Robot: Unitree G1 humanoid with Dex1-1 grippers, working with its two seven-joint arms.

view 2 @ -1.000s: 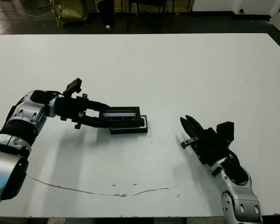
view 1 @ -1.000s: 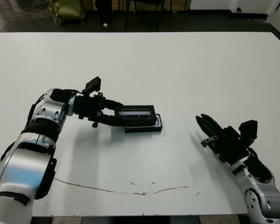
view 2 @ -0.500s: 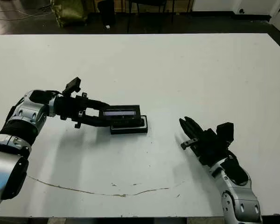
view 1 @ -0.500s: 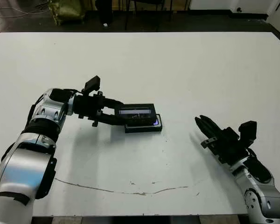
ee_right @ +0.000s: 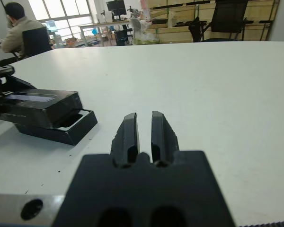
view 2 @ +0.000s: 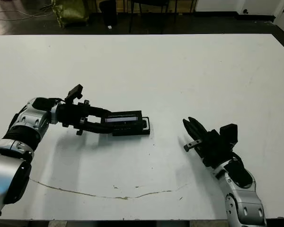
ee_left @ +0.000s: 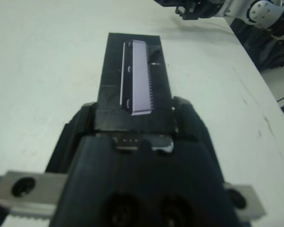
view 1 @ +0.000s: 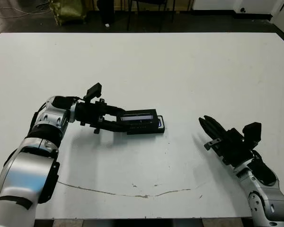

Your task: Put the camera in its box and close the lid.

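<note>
The lid [view 1: 139, 117], a black cover with a long bluish-grey window, lies low over the box [view 1: 149, 129], offset toward my left arm and slightly tilted. My left gripper [view 1: 126, 122] is shut on the lid's near end; the left wrist view shows both fingers clamping the lid [ee_left: 135, 80]. The box's right end stays uncovered, and a small bluish-purple glint of the camera [view 1: 158, 124] shows there. My right gripper [view 1: 206, 125] rests low over the table to the right of the box, fingers shut on nothing. In the right wrist view the lid [ee_right: 38, 106] sits atop the box [ee_right: 61, 130].
A thin cracked line [view 1: 132, 194] runs across the white table near its front edge. Beyond the table's far side, the right wrist view shows a seated person [ee_right: 19, 28] and office chairs. Bare table lies between the box and my right gripper.
My left gripper has lowered the lid closer onto the box and drawn it slightly toward the table's front edge. The right arm has barely moved.
</note>
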